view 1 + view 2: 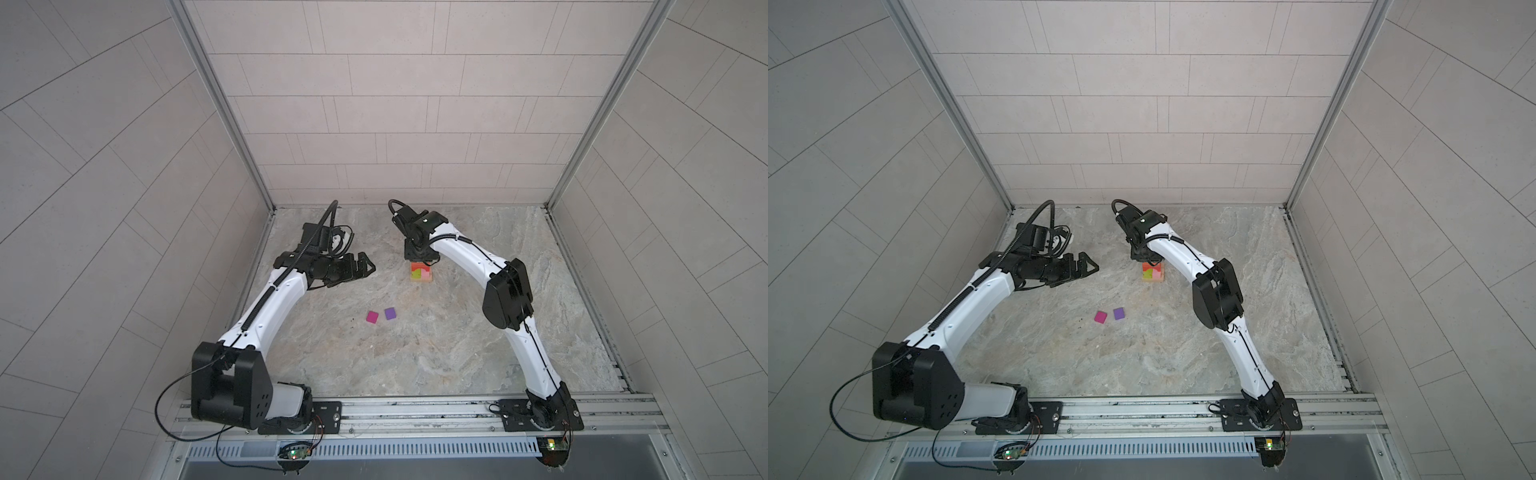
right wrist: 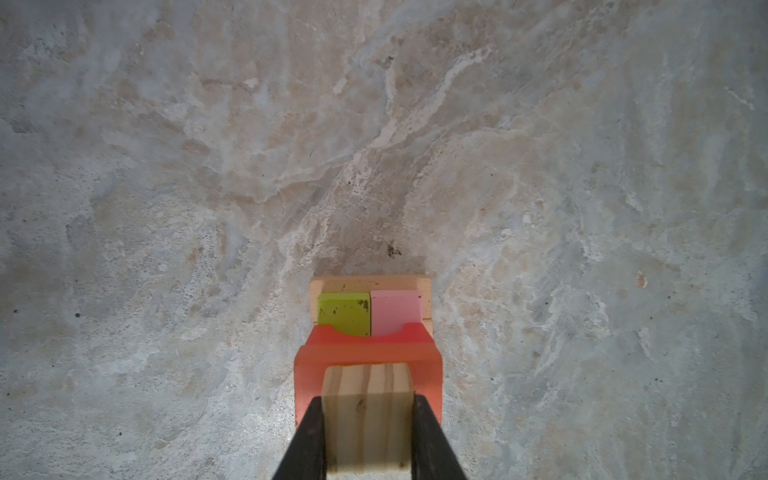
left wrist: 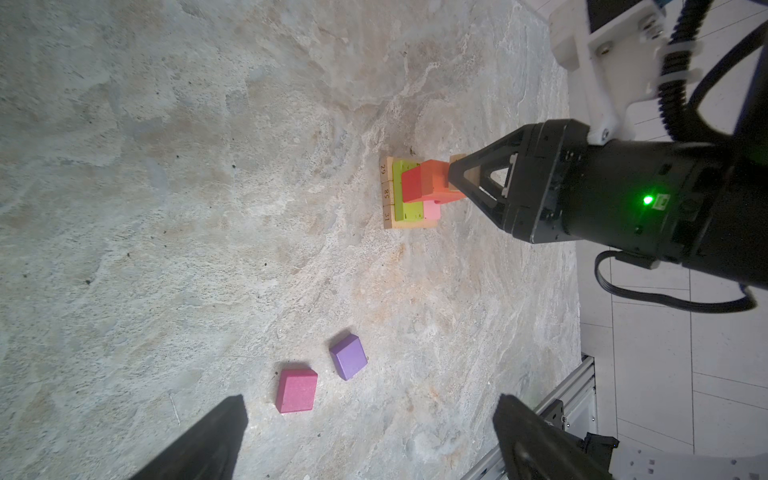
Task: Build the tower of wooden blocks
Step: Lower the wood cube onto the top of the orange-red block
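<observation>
The right gripper (image 2: 368, 401) pinches a tan block (image 2: 368, 428) at the orange top of the tower (image 1: 422, 275). The next move, I think, is to seat it squarely, then release. The left gripper (image 1: 366, 266) hangs spread wide; the magenta cube (image 1: 372, 317) and the purple cube (image 1: 390, 313) lie well apart from the tower.

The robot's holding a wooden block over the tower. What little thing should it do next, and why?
Probably ease the wooden block down the last bit, then open the right gripper. The block is squeezed between its fingers, right over the orange block on the tower; I cannot tell if they touch yet.
</observation>
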You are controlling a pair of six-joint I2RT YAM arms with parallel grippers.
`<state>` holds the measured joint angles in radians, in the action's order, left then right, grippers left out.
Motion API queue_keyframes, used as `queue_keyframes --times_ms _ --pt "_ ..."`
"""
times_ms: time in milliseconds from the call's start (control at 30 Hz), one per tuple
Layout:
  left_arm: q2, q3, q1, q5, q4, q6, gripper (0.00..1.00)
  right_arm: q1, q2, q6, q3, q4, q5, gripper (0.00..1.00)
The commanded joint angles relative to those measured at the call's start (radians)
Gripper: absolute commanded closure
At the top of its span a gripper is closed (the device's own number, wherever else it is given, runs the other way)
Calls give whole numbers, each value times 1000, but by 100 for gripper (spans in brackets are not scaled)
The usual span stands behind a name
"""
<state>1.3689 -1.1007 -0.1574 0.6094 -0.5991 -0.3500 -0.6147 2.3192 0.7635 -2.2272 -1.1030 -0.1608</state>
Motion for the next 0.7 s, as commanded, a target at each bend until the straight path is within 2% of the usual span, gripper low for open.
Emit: queue_keyframes --times_ms 0,667 --pt "-19 9 5 10 -4 1 0 2 23 6 -16 -4 -2 79" --pt "-17 8 4 10 -2 1 0 0 21 12 -16 -17 -6 79"
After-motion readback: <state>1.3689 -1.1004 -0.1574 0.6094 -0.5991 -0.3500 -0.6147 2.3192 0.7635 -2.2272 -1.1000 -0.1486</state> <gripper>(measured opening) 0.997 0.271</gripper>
